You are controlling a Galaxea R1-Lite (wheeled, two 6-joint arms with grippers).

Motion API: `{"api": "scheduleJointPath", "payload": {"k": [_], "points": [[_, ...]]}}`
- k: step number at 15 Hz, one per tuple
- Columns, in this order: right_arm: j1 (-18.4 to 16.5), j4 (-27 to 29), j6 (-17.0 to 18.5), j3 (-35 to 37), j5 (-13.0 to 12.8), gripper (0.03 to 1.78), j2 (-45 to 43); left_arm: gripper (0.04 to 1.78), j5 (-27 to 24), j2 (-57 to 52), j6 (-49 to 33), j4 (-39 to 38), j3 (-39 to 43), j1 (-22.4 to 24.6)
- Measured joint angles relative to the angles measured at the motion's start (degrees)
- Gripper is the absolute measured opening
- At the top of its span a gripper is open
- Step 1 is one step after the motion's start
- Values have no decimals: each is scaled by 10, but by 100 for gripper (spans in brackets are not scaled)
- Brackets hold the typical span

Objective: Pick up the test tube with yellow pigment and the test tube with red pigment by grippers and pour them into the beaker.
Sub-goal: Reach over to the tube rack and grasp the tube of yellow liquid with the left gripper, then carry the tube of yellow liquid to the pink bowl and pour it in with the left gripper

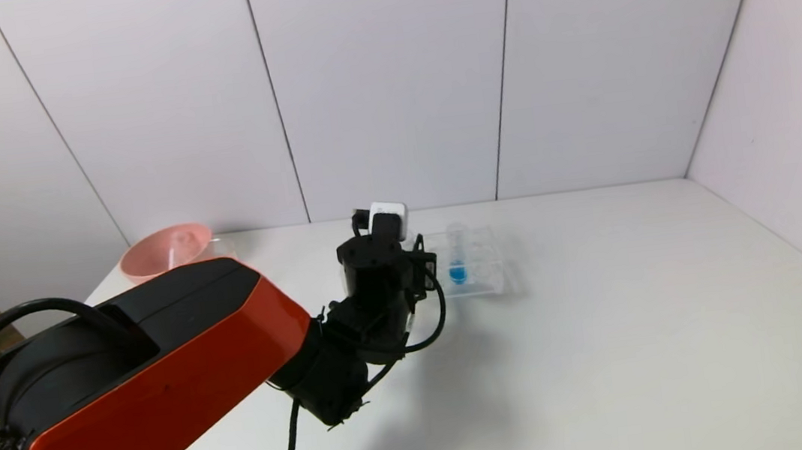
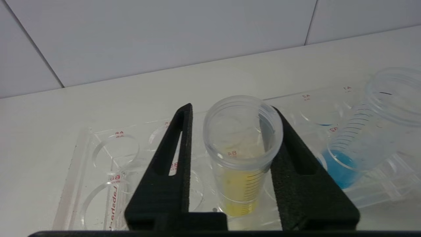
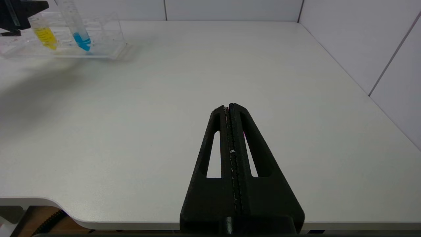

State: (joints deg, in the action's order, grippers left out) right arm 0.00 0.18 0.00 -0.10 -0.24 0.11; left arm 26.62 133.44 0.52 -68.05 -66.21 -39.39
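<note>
Left wrist view: rack (image 2: 98, 164) reads "Labshark", holes A2, B4, B6.

yellow-pigment tube (image 2: 241, 158), blue-liquid tube (image 2: 357, 148), pink bowl (image 1: 164, 251)

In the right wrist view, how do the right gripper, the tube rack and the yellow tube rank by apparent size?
1. right gripper, though nearness to the camera enlarges it.
2. tube rack, far across the table.
3. test tube with yellow pigment, standing in that rack.

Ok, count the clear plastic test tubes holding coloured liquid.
2. The yellow-liquid clear tube stands in the clear rack between the left gripper's fingers; the blue-liquid clear tube leans beside it. Others may be hidden.
</note>
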Motion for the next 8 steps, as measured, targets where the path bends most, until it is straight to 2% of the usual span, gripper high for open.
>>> {"api": "scheduleJointPath", "payload": {"k": [1,2,8], "points": [[0,0,0,0,0,11,0,53,-1,0,0,0,0,0],[0,0,0,0,0,11,0,48,-1,0,1,0,0,0],[0,0,0,0,0,11,0,47,2,-1,3,0,0,1]]}}
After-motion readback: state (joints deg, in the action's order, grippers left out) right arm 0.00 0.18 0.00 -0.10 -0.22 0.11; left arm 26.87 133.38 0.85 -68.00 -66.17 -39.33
